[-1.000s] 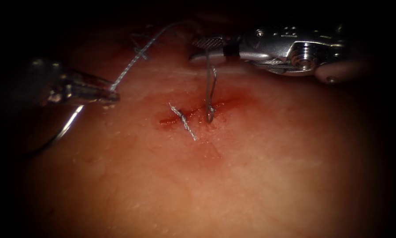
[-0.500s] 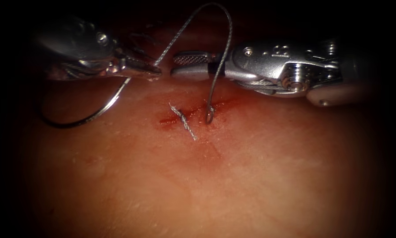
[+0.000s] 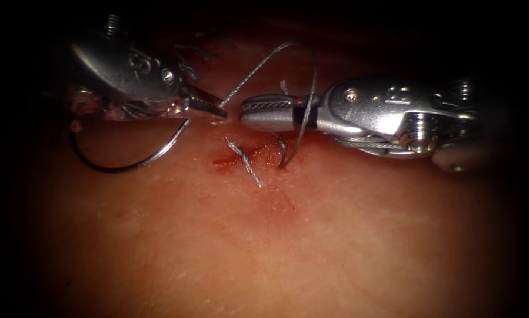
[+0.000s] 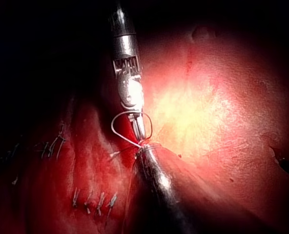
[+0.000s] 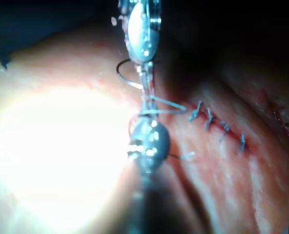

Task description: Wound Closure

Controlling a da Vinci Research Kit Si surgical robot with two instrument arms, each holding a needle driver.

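- The needle [image 3: 129, 162] is out of the tissue [image 3: 276, 247]. It hangs as a curved arc in the left part of the endoscope frame, on the left side of the cut [image 3: 258, 154], with its open side upward.
- The left tool [image 3: 208, 107] comes from the upper left of the frame. Its jaws are closed at the end of the needle where the thread [image 3: 264, 62] begins, so the arc hangs under the jaws.
- From this point the thread goes up and to the right, makes a high loop above the right tool [image 3: 258, 112], then crosses down over its jaws to the cut, just right of the centre.
- The right tool lies almost horizontal, with its long axis from right to left and its tip toward the tip of the left tool. Both tips are near each other, just above the cut. Its jaws look pressed together, and I cannot tell if thread is caught between them.
- A finished, knotted stitch with short ends lies across the cut, left of the place where the thread enters.
- The right tool is nearer to the loop; the left tool is nearer to the needle.
- Some stamped characters show on both tool bodies, but I cannot read them surely.
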